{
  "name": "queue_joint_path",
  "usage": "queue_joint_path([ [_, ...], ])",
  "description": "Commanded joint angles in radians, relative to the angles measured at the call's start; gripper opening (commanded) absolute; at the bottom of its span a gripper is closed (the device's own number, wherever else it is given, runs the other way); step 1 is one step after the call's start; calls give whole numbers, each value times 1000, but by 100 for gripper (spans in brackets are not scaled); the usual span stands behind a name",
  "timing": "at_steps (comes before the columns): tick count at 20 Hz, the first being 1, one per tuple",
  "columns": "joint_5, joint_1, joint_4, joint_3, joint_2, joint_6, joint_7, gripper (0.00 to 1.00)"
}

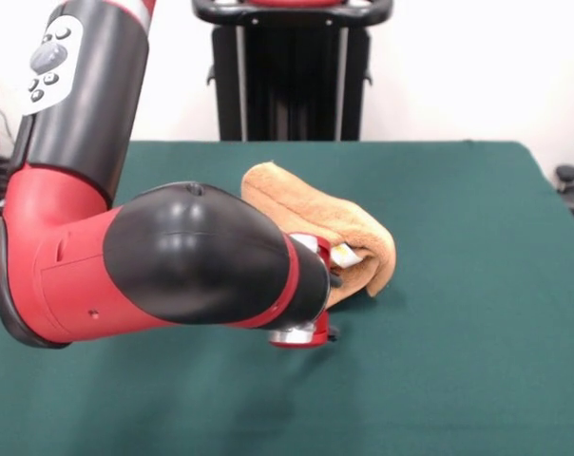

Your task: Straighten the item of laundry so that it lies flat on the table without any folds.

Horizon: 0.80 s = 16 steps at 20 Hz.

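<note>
Dark green felt-topped desk (477, 285) ran back to a white wall. Orange-tan terry towel (325, 223) sat near the desk's middle, folded over on itself, one fold raised. My red-and-black arm (173, 271) hid my gripper (336, 277) against the towel's lower edge; couldn't tell its state.

No legible text, brand, number or sign can be made out. A small white tag (343, 254) with yellow print is seen at the towel (317, 215)'s 5 o'clock edge, but its print cannot be read. Unlabelled buttons are borne by the arm's grey panel (49, 59).
</note>
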State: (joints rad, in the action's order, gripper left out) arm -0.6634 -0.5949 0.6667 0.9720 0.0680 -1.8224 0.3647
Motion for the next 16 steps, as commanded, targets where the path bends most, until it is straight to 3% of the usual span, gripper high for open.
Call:
queue_joint_path([
  [1, -73, 59, -54, -85, 38, -105, -199, 100],
  [16, -21, 46, -15, -72, 60, -92, -167, 100],
])
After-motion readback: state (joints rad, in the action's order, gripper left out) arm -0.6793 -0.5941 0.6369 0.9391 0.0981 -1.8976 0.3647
